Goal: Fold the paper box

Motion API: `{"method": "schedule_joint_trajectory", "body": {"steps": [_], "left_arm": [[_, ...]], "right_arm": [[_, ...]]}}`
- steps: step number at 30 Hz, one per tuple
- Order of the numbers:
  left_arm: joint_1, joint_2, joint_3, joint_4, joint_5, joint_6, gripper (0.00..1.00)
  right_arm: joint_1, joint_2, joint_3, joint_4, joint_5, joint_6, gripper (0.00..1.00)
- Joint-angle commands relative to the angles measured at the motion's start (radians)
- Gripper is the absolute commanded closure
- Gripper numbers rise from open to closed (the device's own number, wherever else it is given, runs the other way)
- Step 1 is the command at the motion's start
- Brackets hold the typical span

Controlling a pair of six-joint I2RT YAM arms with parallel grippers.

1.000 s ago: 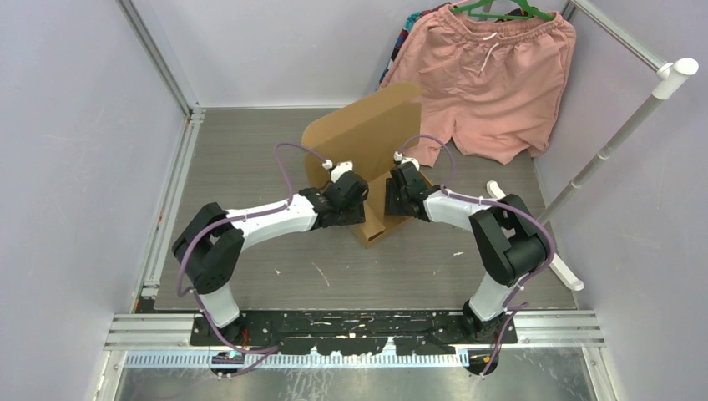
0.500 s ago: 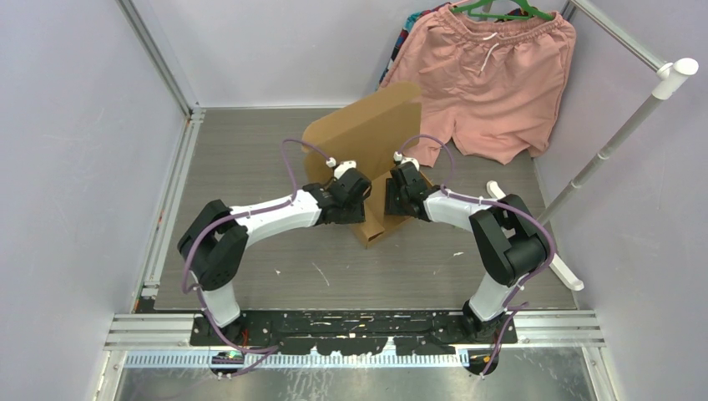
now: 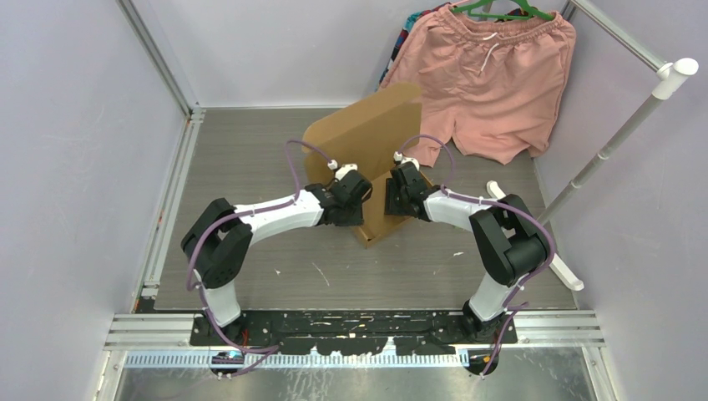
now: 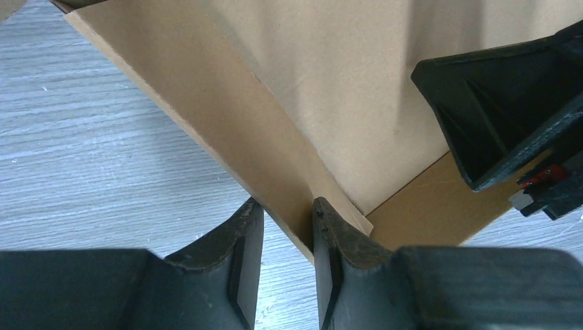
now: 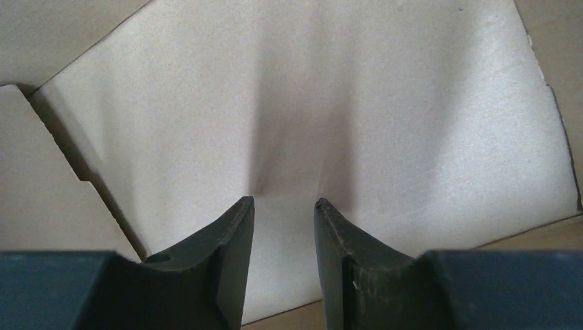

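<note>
Where left jaws straddle it, the paper box (image 4: 227,137) wall seems pinched

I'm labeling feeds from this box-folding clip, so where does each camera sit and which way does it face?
Top external: above and behind the robot, looking down at the left arm, right arm, paper box and pink shorts.
Left wrist: looks along the left end effector, straddling a box wall.
Right wrist: looks past the right end effector at a box panel.
Shared: all see the box.
</note>
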Motion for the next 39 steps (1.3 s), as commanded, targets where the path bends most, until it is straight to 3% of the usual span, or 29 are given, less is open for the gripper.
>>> {"method": "schedule_joint_trajectory", "body": {"steps": [1, 13, 18, 29, 39], "left_arm": [[-0.017, 0.07, -0.033, -0.073, 0.102, 0.025, 0.98], [-0.012, 0.077, -0.006, -0.14, 0.09, 0.06, 1.0], [0.012, 0.054, 0.003, -0.201, 0.106, 0.142, 1.0], [0.082, 0.008, 0.051, -0.372, 0.066, 0.306, 1.0], [0.083, 0.052, 0.144, -0.482, -0.046, 0.338, 0.98]], "right_arm": [[0.006, 0.04, -0.038, -0.057, -0.075, 0.014, 0.57], [0.006, 0.005, -0.037, -0.078, -0.08, 0.015, 0.56], [0.009, -0.09, -0.031, -0.113, -0.088, -0.001, 0.55], [0.019, -0.398, 0.061, -0.288, -0.087, -0.05, 0.47], [0.019, -0.429, 0.119, -0.459, -0.037, -0.075, 0.46]]}}
